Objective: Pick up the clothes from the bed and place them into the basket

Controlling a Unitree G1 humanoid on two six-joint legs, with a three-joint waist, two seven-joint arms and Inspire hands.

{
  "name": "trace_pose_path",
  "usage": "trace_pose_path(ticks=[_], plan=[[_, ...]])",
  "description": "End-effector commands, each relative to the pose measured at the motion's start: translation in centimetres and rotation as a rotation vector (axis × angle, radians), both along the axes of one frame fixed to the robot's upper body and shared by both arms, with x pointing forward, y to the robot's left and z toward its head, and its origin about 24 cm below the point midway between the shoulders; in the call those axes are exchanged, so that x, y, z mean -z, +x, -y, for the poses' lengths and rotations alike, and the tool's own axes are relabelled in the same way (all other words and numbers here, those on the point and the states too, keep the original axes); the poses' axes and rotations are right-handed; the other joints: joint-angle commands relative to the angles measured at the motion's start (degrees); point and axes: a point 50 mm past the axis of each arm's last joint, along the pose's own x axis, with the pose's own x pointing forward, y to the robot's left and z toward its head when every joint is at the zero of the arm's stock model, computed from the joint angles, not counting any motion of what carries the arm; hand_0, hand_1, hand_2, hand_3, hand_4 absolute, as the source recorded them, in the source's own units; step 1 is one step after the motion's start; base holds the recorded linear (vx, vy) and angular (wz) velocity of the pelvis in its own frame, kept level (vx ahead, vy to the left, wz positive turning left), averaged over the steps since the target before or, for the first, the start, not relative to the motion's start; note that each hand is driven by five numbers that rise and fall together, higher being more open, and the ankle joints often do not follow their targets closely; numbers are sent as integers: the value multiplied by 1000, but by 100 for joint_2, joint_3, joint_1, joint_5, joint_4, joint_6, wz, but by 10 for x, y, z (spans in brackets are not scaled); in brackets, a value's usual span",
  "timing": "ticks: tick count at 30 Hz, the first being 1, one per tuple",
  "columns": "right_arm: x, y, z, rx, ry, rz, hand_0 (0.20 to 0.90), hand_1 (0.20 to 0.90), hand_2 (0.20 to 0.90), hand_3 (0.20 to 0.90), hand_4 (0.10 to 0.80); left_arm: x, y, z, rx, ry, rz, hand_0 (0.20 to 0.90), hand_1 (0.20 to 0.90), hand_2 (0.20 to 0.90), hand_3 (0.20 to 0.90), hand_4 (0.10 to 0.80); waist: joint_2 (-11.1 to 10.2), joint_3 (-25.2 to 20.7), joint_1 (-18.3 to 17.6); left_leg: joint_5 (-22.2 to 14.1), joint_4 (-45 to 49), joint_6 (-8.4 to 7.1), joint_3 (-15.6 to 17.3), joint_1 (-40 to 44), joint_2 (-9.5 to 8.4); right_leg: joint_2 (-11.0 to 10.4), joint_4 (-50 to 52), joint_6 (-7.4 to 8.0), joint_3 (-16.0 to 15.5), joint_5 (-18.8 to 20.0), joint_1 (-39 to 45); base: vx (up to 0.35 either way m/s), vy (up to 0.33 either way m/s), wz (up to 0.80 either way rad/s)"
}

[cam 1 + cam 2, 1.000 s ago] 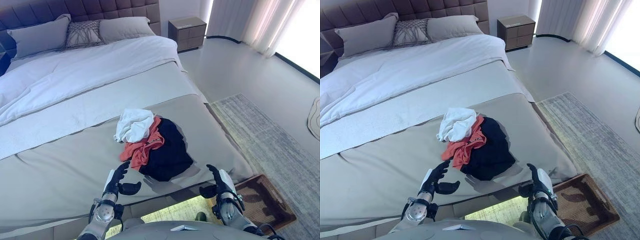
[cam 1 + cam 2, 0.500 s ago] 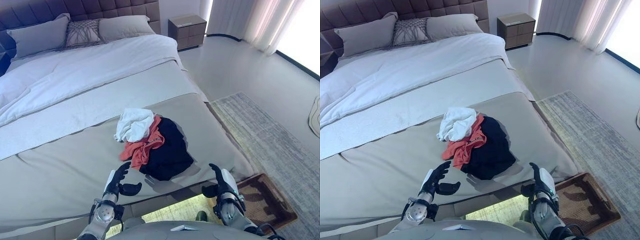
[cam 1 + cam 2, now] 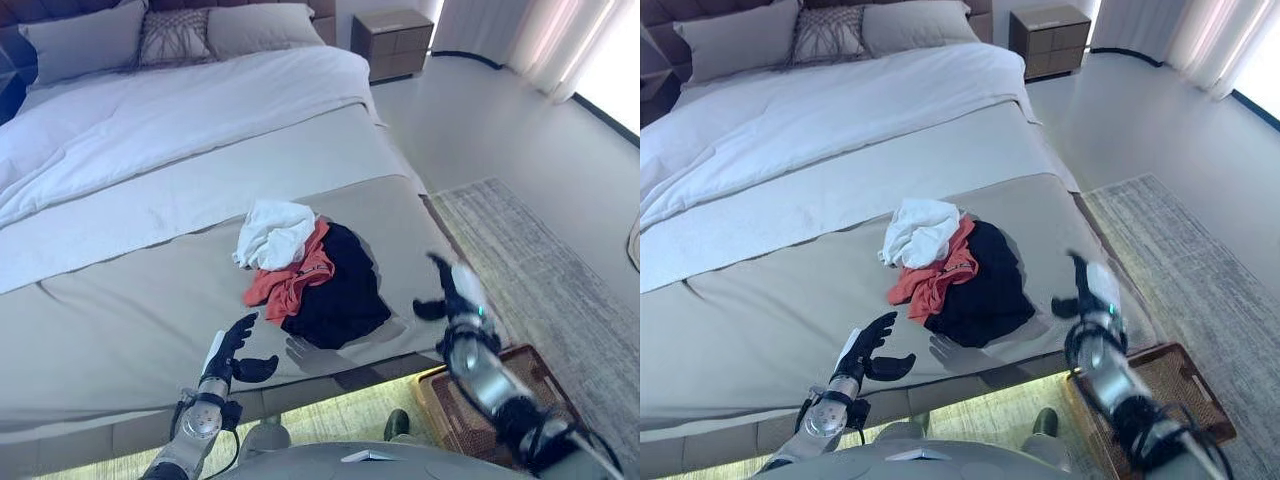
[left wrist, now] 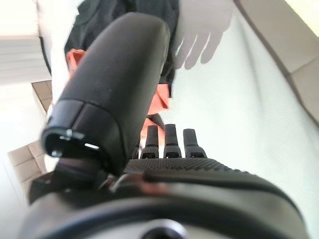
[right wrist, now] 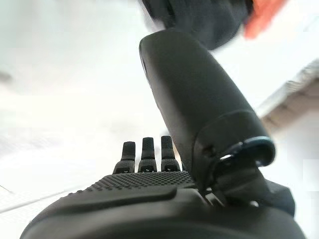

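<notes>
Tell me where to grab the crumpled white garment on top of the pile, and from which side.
Take the crumpled white garment at its bunched upper folds, from above: it stands highest, overlapping the orange garment beside the black garment. The open right hand is probably better placed; its raised fingers are already inside the grey bed's edge.
</notes>
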Motion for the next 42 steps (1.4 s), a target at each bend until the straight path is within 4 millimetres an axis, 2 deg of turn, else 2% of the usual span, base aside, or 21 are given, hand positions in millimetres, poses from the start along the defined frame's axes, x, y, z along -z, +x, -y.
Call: trace_pose_path(ticks=[1, 3, 5, 8, 10, 14, 17, 20, 29, 34, 42], plan=[[-126, 59, -22, -115, -126, 389, 900, 900, 900, 900, 800, -48, 61, -1, 90, 8, 269, 900, 900, 900, 900, 800, -187, 478, 334, -254, 89, 38, -126, -64, -359, 17, 907, -505, 567, -915, 102, -129, 82, 27], [-161, 67, -15, -93, -180, 472, 900, 900, 900, 900, 800, -55, 68, 0, 115, 5, 293, 900, 900, 900, 900, 800, -154, 672, 428, -280, 372, 57, -327, -324, -440, -6, 1299, -567, 619, -1063, -172, -126, 56, 47], [-205, 74, -11, -55, -235, 566, 900, 900, 900, 900, 800, -63, 75, 3, 141, -9, 333, 900, 900, 900, 900, 800, -96, 1011, 559, -343, 909, 58, -546, -778, -557, -82, 1792, -642, 647, -1217, -550, -178, 42, 59], [-242, 79, -16, -27, -300, 626, 900, 900, 900, 900, 800, -76, 85, 6, 141, -25, 398, 900, 900, 900, 900, 800, -12, 1362, 773, -451, 1542, 94, -633, -1259, -678, -290, 2438, -657, 562, -1378, -949, -104, 49, 30], [-250, 80, -18, -19, -312, 632, 900, 900, 900, 900, 800, -82, 88, 4, 125, -37, 423, 900, 900, 900, 900, 800, 5, 1441, 838, -523, 1783, 119, -660, -1424, -741, -353, 2693, -667, 557, -1482, -1082, -27, 29, 18], [-273, 86, -17, 44, -326, 615, 900, 900, 900, 900, 800, -110, 97, -5, 63, -61, 554, 900, 900, 900, 900, 800, 88, 1786, 1163, -877, 2737, 305, -799, -2094, -1107, -622, 3787, -720, 510, -1899, -1618, 11, 30, 41], [-287, 87, -16, 78, -358, 595, 900, 900, 900, 900, 800, -125, 97, -8, 44, -104, 628, 900, 900, 900, 900, 800, 191, 1997, 1352, -1138, 3234, 383, -809, -2465, -1322, -798, 4547, -717, 552, -2230, -1999, 75, 45, 46], [-301, 89, -15, 98, -421, 565, 900, 900, 900, 900, 800, -140, 95, -8, 51, -152, 700, 900, 900, 900, 900, 800, 289, 2025, 1487, -1209, 3621, 422, -828, -3013, -1448, -851, 5049, -756, 531, -2389, -2498, 2, 82, 33], [-315, 91, -1, 192, -417, 459, 900, 900, 900, 900, 800, -170, 84, -8, 47, -227, 854, 900, 900, 900, 900, 800, 436, 2025, 1776, -1467, 4787, 586, -952, -4442, -1763, -874, 6419, -872, 513, -2702, -3924, -14, 65, 21], [-312, 88, 28, 313, -457, 330, 900, 900, 900, 900, 800, -185, 80, -10, 59, -255, 928, 900, 900, 900, 900, 800, 503, 2025, 1856, -1624, 5369, 672, -948, -5011, -1911, -832, 6879, -918, 540, -2816, -4421, -6, 18, 7], [-310, 80, 61, 444, -417, 90, 900, 900, 900, 900, 800, -196, 75, -9, 96, -291, 967, 900, 900, 900, 900, 800, 601, 2025, 1931, -1698, 5897, 706, -900, -5581, -1987, -759, 7250, -965, 548, -2872, -4933, 3, 7, 4]])
